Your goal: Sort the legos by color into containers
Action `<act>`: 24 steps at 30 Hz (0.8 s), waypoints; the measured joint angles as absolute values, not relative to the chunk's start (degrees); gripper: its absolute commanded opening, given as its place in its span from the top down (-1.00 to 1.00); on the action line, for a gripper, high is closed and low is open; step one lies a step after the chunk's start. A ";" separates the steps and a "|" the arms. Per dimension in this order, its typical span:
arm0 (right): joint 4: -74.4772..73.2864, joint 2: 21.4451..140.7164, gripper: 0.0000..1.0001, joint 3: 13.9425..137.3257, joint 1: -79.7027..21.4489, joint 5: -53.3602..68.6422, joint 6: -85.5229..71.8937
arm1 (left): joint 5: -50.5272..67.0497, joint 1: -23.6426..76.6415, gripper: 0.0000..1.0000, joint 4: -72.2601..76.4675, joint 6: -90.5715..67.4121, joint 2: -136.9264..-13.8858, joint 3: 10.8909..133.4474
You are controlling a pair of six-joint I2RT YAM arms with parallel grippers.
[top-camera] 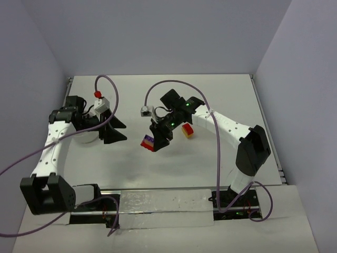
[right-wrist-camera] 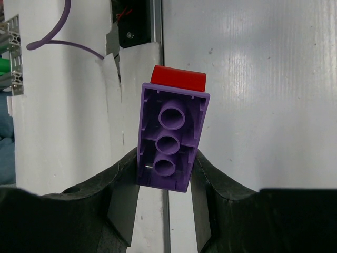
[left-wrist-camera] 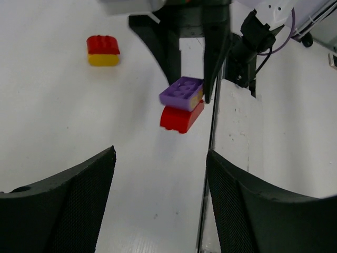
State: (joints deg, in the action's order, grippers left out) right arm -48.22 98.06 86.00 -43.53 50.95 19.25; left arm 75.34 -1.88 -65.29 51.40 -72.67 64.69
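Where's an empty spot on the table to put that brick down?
Bare table lies between the right gripper with its purple brick and the near edge; also along the back wall. It's crowded in the middle, around the red-and-yellow brick and the open left gripper.

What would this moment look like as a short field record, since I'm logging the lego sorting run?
left gripper: open, empty
right gripper: shut on purple brick
red brick: touching the purple brick at its far end; joined to it
red-and-yellow brick: lying on the table, beside the right gripper
white tub: partly hidden under the left arm; contents not visible
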 measured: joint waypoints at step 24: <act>-50.01 97.19 1.00 88.46 -48.27 51.39 19.13 | 72.47 13.39 -0.49 -29.93 10.00 -57.21 50.32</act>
State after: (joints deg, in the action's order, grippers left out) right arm -50.01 97.19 88.46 -48.27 51.39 19.13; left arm 72.47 13.39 -29.93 10.00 -57.21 50.32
